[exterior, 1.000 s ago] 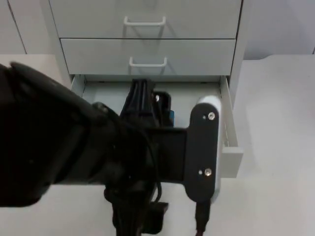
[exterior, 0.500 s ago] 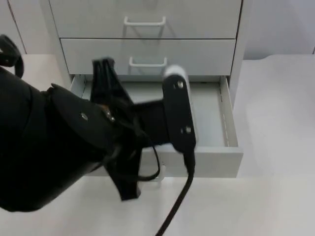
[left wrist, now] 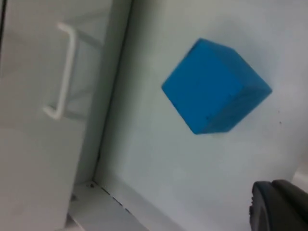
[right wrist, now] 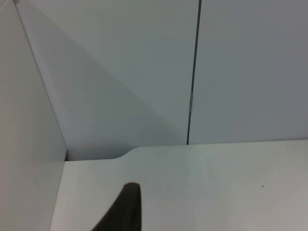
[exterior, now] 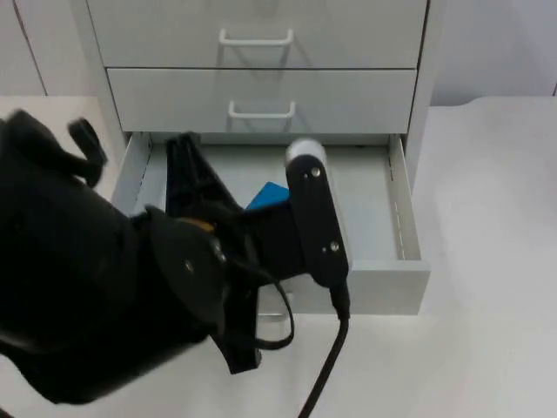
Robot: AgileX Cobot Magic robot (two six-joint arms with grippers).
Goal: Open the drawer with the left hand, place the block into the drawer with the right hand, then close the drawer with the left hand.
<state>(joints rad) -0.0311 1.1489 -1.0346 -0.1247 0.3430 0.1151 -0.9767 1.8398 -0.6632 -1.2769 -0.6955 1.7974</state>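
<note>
The white cabinet's bottom drawer (exterior: 383, 283) stands pulled out. On its pale floor (left wrist: 154, 163) lies a blue block (exterior: 268, 194), free of both grippers, seen close up as a cube (left wrist: 214, 86) in the left wrist view. My left gripper (exterior: 181, 146) reaches into the drawer's left side, left of the block and pointing towards the drawer's right side, and it is shut and holds nothing. One of its fingertips (left wrist: 279, 207) shows near the block. The right arm waits off to the side over bare table, with one fingertip (right wrist: 122, 207) showing and nothing held.
Two closed drawers with white handles (exterior: 261, 111) sit above the open one. The left arm's bulk (exterior: 96, 296) covers the table in front of the cabinet's left half. White table (exterior: 487, 200) lies to the right. A grey partition wall (right wrist: 192, 72) stands behind.
My left gripper has swung from the drawer's middle to its left side and has gone from open to shut. In the top view, a corner of the blue block now shows on the drawer floor.
</note>
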